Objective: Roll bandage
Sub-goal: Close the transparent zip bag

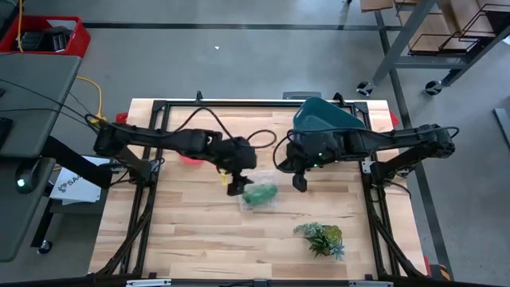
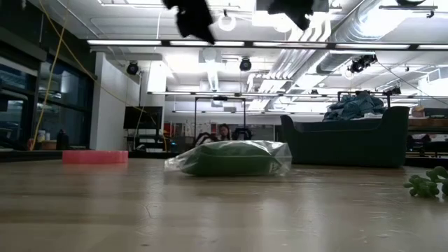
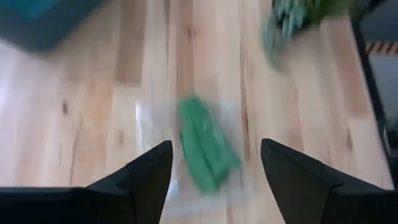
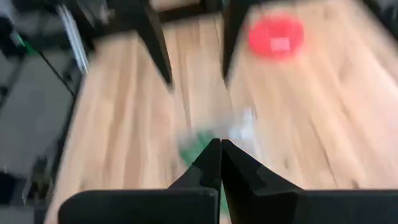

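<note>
The green bandage [image 1: 260, 194] lies bunched inside a clear plastic bag [image 2: 276, 155] flat on the wooden table's middle; it also shows in the low view [image 2: 227, 159] and the left wrist view [image 3: 205, 151]. My left gripper [image 1: 233, 185] is open and hangs above the table just left of the bag, touching nothing; its fingers frame the bag in its wrist view [image 3: 214, 171]. My right gripper [image 1: 300, 182] is shut and empty, above the table to the right of the bag; its wrist view [image 4: 221, 163] shows the fingertips together.
A teal tub [image 1: 323, 118] stands at the far right of the table. A red disc [image 1: 190, 158] lies at the far left, behind my left arm. A leafy green plant sprig [image 1: 321, 238] lies near the front right. Bare wood lies in front of the bag.
</note>
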